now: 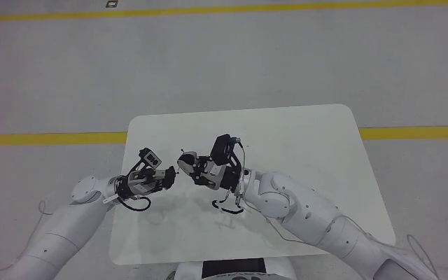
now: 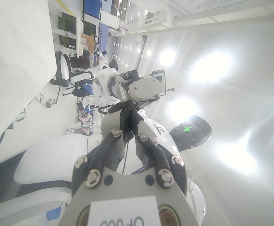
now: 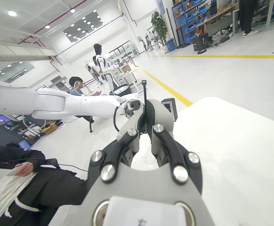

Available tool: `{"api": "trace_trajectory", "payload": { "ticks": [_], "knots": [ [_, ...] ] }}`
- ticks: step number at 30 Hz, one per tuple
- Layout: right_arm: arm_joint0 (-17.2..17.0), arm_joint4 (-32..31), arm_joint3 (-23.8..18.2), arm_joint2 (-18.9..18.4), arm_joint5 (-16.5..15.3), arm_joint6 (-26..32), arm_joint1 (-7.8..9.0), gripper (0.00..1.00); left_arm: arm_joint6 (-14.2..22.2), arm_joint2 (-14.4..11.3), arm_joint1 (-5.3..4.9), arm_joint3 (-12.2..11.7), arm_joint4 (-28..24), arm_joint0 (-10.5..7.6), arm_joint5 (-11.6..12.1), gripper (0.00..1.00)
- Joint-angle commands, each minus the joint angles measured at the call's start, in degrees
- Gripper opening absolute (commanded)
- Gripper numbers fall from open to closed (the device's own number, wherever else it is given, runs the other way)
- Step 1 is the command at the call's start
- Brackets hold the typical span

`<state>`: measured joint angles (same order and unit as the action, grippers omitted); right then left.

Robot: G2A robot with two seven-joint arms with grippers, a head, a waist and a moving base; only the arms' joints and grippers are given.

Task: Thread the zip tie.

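Lower end of zip tie [image 3: 145, 94] hidden within right gripper [image 3: 146, 108].

Bright overhead light, ceiling lamps [image 2: 210, 64] flaring into glare (left wrist view), soft table [image 1: 315, 140] shadows.

Robotics lab: humanoid robots [image 3: 100, 62], parts shelves [image 3: 188, 17]

A white table [image 1: 301, 133] stands on a grey floor crossed by yellow lines [image 1: 56, 138], a potted plant [image 3: 159, 22] beyond.
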<state>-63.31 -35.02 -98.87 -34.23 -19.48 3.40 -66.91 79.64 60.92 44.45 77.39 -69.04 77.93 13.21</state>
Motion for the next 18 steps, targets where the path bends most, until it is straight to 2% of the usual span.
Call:
{"api": "trace_trajectory", "payload": {
  "ticks": [1,18],
  "knots": [
    [-0.06,-0.07,0.07,-0.08,0.00,0.19,-0.05,0.00,0.00,0.00,0.00,0.00,0.00,0.00,0.00,0.00],
    [-0.72,-0.07,-0.27,-1.01,0.00,1.52,-0.24,0.00,0.00,0.00,0.00,0.00,0.00,0.00,0.00,0.00]
  ]
}}
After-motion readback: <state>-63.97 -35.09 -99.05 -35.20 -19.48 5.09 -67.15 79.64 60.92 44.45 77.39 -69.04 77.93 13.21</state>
